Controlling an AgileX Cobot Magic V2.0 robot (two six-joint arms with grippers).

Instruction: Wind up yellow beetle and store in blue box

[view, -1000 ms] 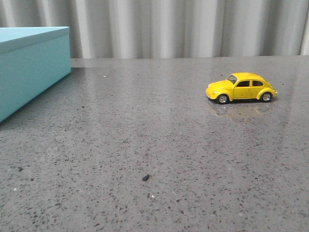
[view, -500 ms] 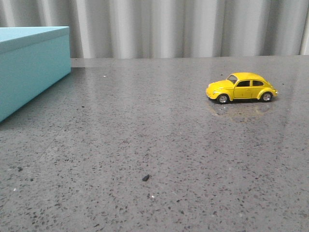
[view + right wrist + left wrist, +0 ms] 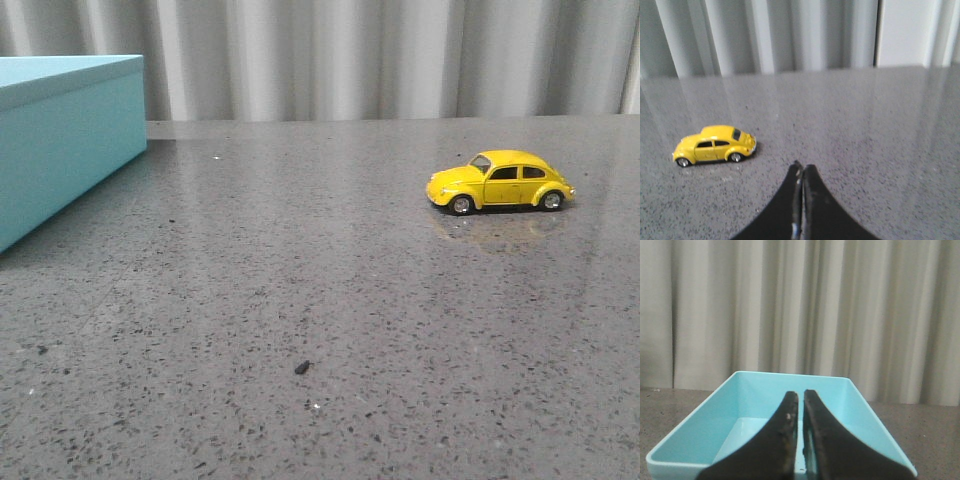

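Note:
The yellow beetle stands on its wheels on the grey table at the right, nose pointing left; the right wrist view shows the yellow beetle a short way from my fingers. My right gripper is shut and holds nothing. The blue box sits at the far left edge of the front view. In the left wrist view the blue box is open and its inside is bare. My left gripper hangs over it, shut and empty. Neither gripper shows in the front view.
A pleated grey curtain closes off the back of the speckled grey table. A small dark speck lies near the table's front.

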